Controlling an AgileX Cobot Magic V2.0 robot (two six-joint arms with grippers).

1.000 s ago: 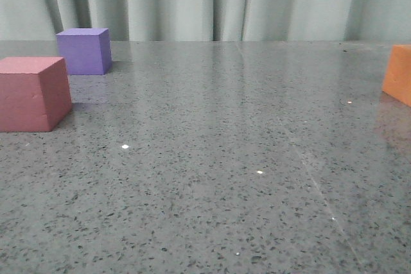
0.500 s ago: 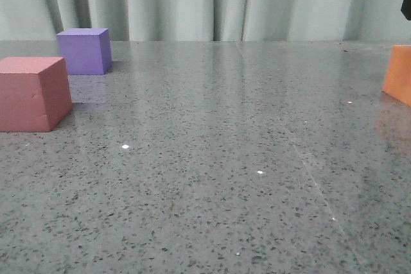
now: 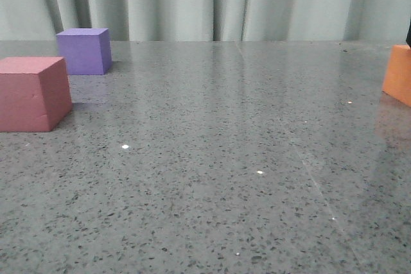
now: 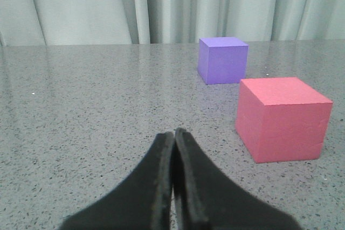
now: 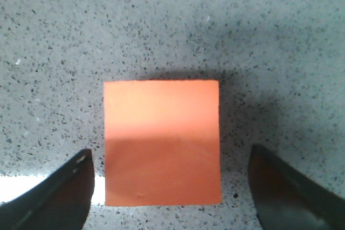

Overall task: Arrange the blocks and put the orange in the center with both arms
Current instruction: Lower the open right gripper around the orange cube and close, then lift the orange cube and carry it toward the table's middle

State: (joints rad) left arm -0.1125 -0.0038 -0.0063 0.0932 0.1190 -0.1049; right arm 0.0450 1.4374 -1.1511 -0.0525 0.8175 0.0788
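Orange cube (image 5: pixel 162 142): plain orange
Pink-red cube (image 3: pixel 33 93): dusty pink-red
Purple cube (image 3: pixel 83 50): violet
Desk (image 3: pixel 212 158): grey, black-and-white speckled
Fingers (image 4: pixel 191 187): black
Curtain (image 3: pixel 192 1): pale grey-green

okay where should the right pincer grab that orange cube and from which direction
From straight above, closing on two opposite vertical side faces. In the right wrist view the orange cube sits flat on the table, its edges roughly square to the camera, and the open right pincer already has one finger either side of it. The flat parallel sides suit a pinch, and nothing crowds it.
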